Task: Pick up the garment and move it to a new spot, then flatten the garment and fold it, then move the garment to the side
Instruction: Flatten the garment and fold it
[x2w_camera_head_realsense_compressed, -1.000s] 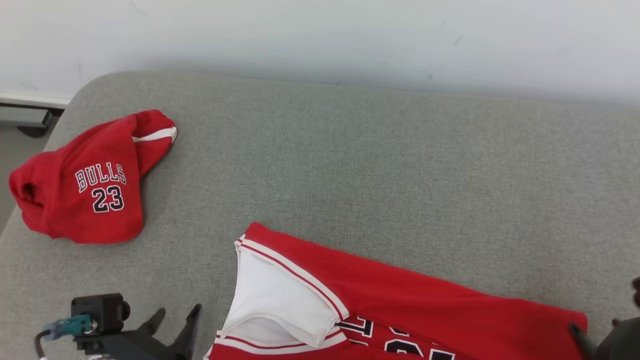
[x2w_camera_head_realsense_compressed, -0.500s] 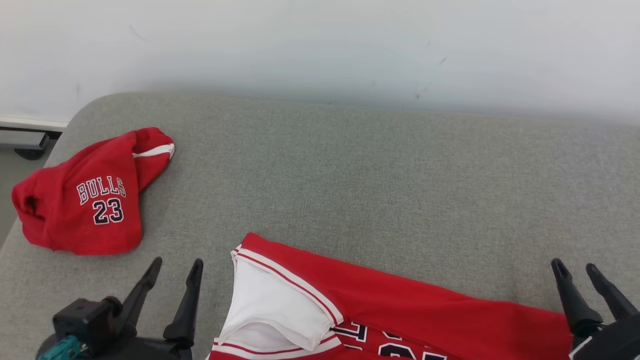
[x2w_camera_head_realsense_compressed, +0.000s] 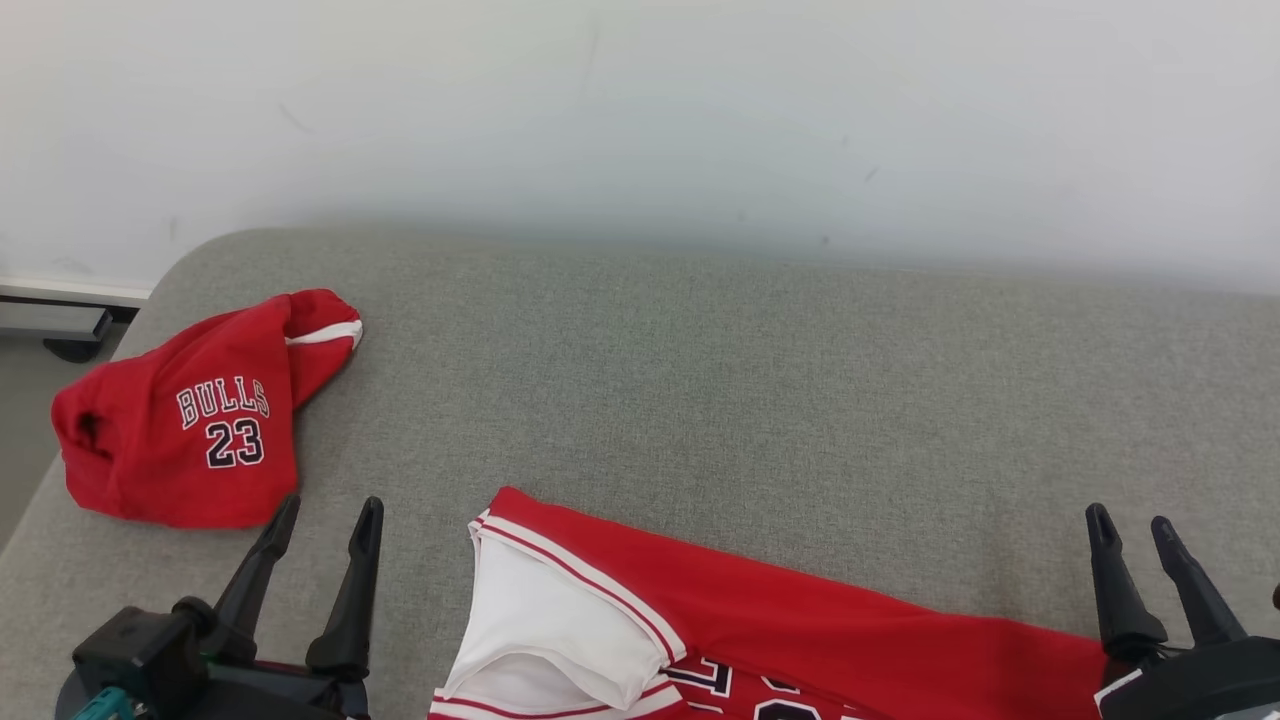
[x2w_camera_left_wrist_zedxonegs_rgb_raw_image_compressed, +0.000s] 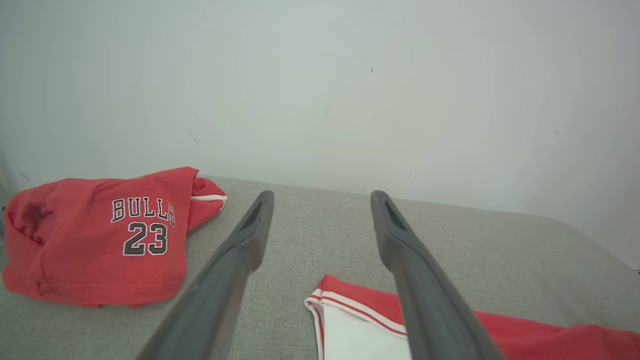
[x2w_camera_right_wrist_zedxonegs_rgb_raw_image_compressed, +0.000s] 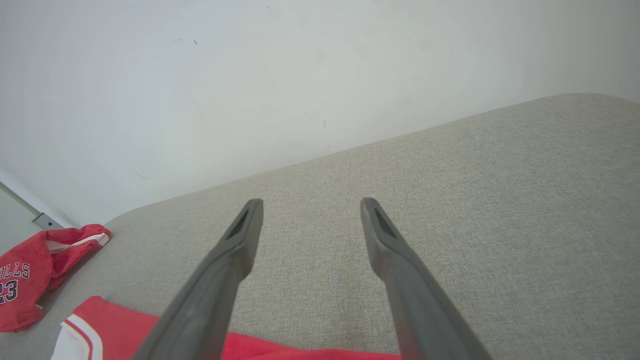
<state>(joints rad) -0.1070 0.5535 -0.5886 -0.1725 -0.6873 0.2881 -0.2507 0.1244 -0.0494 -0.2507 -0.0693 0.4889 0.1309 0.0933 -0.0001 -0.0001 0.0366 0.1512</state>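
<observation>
The garment, a red jersey (x2w_camera_head_realsense_compressed: 800, 620) with white trim and its white inside turned out at the left end, lies spread at the front of a grey upholstered surface (x2w_camera_head_realsense_compressed: 750, 380). It also shows in the left wrist view as the jersey (x2w_camera_left_wrist_zedxonegs_rgb_raw_image_compressed: 350, 295), and in the right wrist view as the jersey (x2w_camera_right_wrist_zedxonegs_rgb_raw_image_compressed: 115, 320). My left gripper (x2w_camera_head_realsense_compressed: 330, 505) (x2w_camera_left_wrist_zedxonegs_rgb_raw_image_compressed: 322, 195) stands open just left of the jersey's left end, above the fabric. My right gripper (x2w_camera_head_realsense_compressed: 1128, 516) (x2w_camera_right_wrist_zedxonegs_rgb_raw_image_compressed: 311, 202) stands open at its right end. Neither holds anything.
A second red garment printed BULLS 23 (x2w_camera_head_realsense_compressed: 190, 430) (x2w_camera_left_wrist_zedxonegs_rgb_raw_image_compressed: 100, 240) (x2w_camera_right_wrist_zedxonegs_rgb_raw_image_compressed: 30, 280) lies bunched near the surface's left edge. A white wall (x2w_camera_head_realsense_compressed: 640, 120) runs along the back. Floor and a baseboard (x2w_camera_head_realsense_compressed: 60, 300) lie beyond the rounded left corner.
The head camera has tilted, so everything sits lower in the picture. Both grippers have come up into view with fingers pointing up, still open. The garments lie as before.
</observation>
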